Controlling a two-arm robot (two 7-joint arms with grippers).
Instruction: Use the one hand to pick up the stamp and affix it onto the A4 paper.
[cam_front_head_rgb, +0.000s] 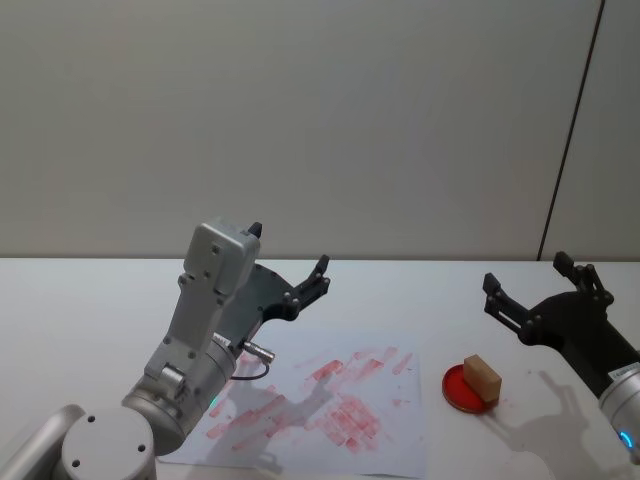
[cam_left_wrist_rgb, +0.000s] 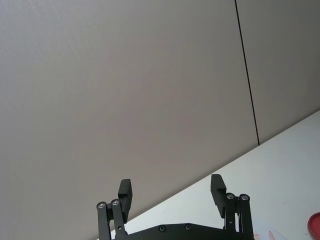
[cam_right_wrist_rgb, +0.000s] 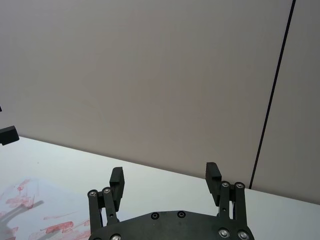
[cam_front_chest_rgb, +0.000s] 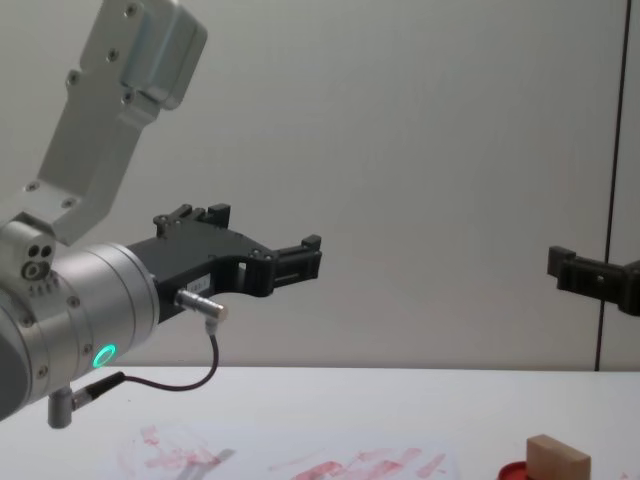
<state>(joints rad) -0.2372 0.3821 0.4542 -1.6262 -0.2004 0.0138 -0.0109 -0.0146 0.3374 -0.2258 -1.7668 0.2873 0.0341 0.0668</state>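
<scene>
1. While both arms are raised above it, the white table (cam_front_head_rgb: 80, 300) spans the foreground under a plain grey wall (cam_front_head_rgb: 320, 120).
2. Lying flat in the middle of the table, the A4 paper (cam_front_head_rgb: 400, 440) is smeared with red and pink prints across most of its face.
3. On the left, the left gripper (cam_front_head_rgb: 288, 249) is lifted over the paper's far left part, touching nothing. Its fingers (cam_left_wrist_rgb: 125, 192) are spread wide with only wall between them.
4. On the right, the right gripper (cam_front_head_rgb: 526, 270) hangs in the air beyond and to the right of the ink pad, well clear of the stamp. Its fingers (cam_right_wrist_rgb: 116, 179) are also spread wide and hold nothing.
5. Just off the paper's right edge sits the round red ink pad (cam_front_head_rgb: 455, 395).
6. Resting on top of that pad is the stamp (cam_front_head_rgb: 481, 378), a tan wooden block apart from both grippers and off the paper.
</scene>
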